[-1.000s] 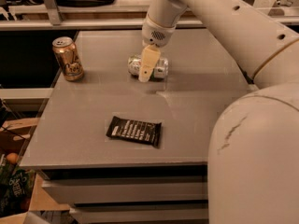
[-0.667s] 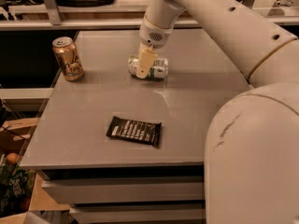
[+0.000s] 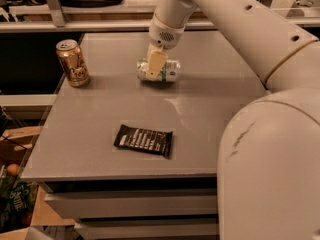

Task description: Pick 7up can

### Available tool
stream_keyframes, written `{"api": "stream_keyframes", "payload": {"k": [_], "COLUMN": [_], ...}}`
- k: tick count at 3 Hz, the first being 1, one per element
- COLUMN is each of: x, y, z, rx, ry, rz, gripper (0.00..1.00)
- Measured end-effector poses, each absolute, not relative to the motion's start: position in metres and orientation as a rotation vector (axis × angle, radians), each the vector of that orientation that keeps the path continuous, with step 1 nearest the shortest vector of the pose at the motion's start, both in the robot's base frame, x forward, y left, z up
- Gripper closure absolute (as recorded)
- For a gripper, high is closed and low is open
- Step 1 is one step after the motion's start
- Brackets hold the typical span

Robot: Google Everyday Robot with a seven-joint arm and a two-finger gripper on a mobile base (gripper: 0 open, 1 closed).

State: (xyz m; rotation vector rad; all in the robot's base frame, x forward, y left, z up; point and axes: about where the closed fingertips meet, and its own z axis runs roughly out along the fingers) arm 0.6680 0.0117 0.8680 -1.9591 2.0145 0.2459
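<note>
Gripper (image 3: 156,69) down over the tipped 7up can (image 3: 170,70) on the grey table (image 3: 210,109), grip unclear

Tool (image 3: 155,70) down on 7up can (image 3: 170,70) (lying sideways).

I read no words, white print on black wrapper (image 3: 143,140) too small to tell, gripper (image 3: 154,69) over the 7up can (image 3: 170,70) lying on the desk (image 3: 215,104)

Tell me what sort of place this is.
Likely a lab or workshop: a grey drawer cabinet as table, cardboard boxes low at left, and a robot tool at the 7up can.
</note>
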Motion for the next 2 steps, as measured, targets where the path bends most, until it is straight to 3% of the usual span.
{"api": "stream_keyframes", "payload": {"k": [1, 2], "x": [0.667, 0.666], "y": [0.008, 0.004], "z": [0.883, 0.903], "rx": [-1.954, -1.952], "ry": [1.993, 1.959], "rz": [0.215, 0.177], "gripper": [1.0, 1.0]}}
